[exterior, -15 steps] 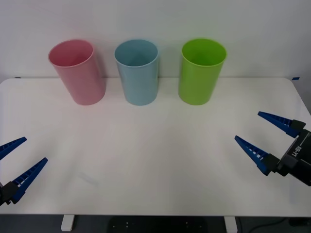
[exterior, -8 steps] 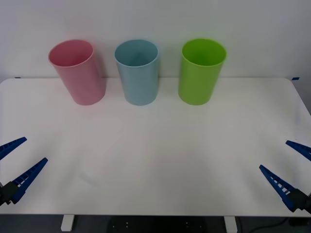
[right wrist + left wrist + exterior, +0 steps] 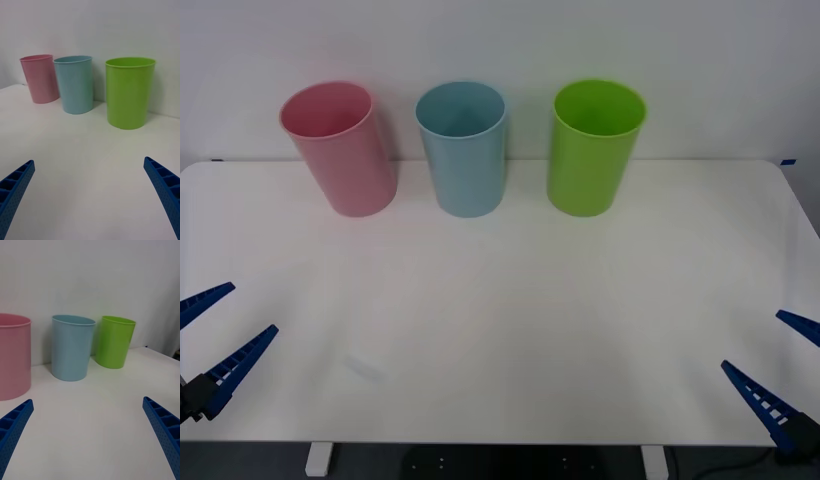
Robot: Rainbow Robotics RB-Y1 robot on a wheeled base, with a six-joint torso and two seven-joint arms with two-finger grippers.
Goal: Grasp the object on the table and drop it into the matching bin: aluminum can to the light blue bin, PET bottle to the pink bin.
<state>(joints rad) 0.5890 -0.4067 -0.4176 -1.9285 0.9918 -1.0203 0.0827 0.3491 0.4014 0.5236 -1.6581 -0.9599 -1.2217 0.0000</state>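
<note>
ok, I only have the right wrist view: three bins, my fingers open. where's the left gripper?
Observer: The left gripper is at the near left corner of the table, open, far from the bins.
Operator: and where is the right one on the table?
Observer: The right gripper is at the near right corner, open, mirroring the left.
Operator: what does the left wrist camera face?
Observer: It faces the blue bin, with the pink bin and green bin on either side of it.
</note>
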